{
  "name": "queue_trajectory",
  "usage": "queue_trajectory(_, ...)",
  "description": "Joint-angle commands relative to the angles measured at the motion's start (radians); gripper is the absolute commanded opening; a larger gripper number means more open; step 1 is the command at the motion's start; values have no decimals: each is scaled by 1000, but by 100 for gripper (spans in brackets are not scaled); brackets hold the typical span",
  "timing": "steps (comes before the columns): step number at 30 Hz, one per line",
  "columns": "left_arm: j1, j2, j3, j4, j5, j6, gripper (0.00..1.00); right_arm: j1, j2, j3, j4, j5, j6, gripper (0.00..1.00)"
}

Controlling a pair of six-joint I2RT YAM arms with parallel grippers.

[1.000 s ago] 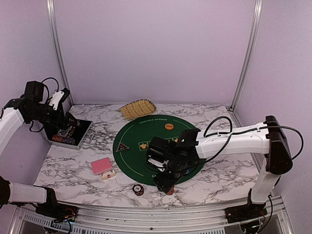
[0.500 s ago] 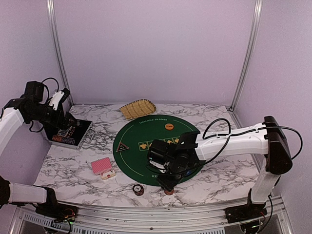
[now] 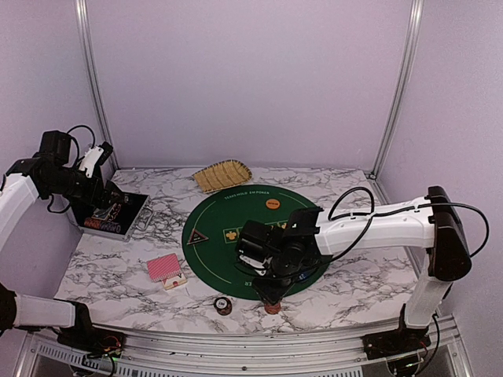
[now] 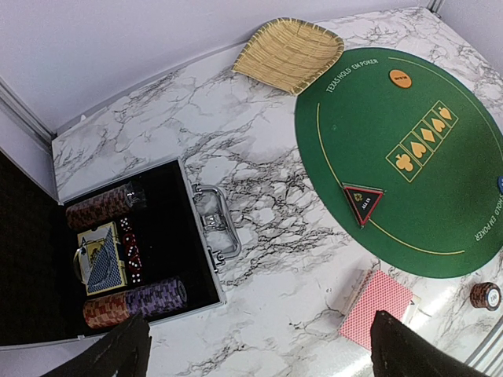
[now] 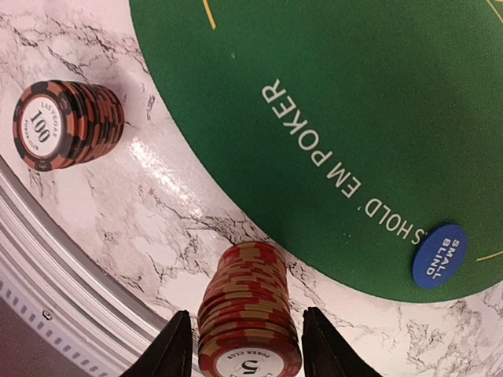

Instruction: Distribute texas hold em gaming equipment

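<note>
- Right gripper: jaws flank the stack of red-and-tan striped poker chips; contact cannot be confirmed.
- Stack stands on the white marble table, just off the round green felt mat.
- Judgement: loose rigid discs, liable to shear; grip squarely across the edges, mid-height.
- Left gripper: wide open, empty.

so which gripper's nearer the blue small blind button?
Right. The right gripper sits just off the blue button, flanking a chip stack; the left gripper hangs far off near the black case.
</note>
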Motion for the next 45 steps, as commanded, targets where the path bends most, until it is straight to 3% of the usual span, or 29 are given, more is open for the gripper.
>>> queue_trajectory(1, 3, -19, 23, -30, 6, 3, 99, 7, -19, 75, -41, 21, 3, 46)
queue_trajectory(6, 4, -23, 22, -32, 5, 5, 99, 6, -9, 118, -71, 30, -8, 41)
queue_trajectory(10, 3, -29, 16, -33, 7, 9, 99, 6, -4, 81, -74, 24, -8, 87)
queue_trajectory(15, 4, -28, 18, -35, 10, 12, 99, 6, -14, 44, -42, 6, 2, 93)
queue_trajectory(27, 3, -31, 19, -40, 12, 12, 99, -6, -24, -22, 1, -34, -1, 68)
queue_trajectory(45, 3, -25, 24, -41, 15, 12, 99, -12, -21, -10, 0, -38, -4, 46)
